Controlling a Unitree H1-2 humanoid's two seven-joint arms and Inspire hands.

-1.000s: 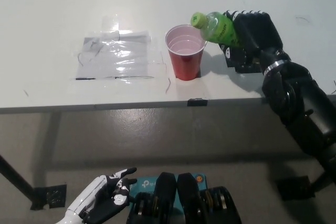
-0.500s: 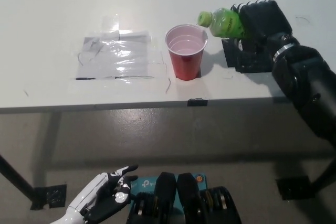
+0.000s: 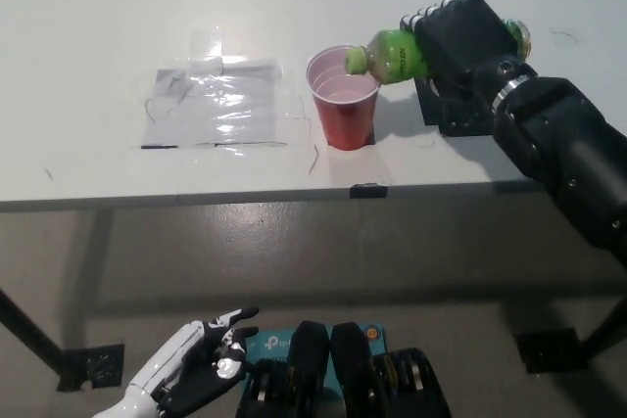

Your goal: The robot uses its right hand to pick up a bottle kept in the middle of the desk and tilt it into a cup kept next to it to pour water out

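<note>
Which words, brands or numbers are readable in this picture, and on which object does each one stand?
Green bottle in the right hand: dark label print, too blurred to read.
Teal box at the bottom edge: white tp-link logo, partly hidden.
Red cup: no text.

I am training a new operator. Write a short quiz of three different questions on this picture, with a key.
1. True or false: the green bottle stands upright on the desk.
2. Which hand holds the bottle? A) the white left hand B) the black right hand
3. Fill in: the bottle's cap end lies over the rim of the red ____.

Key: 1. False; it is held nearly on its side. 2. B; the left hand rests open low at the picture's lower left. 3. cup.
</note>
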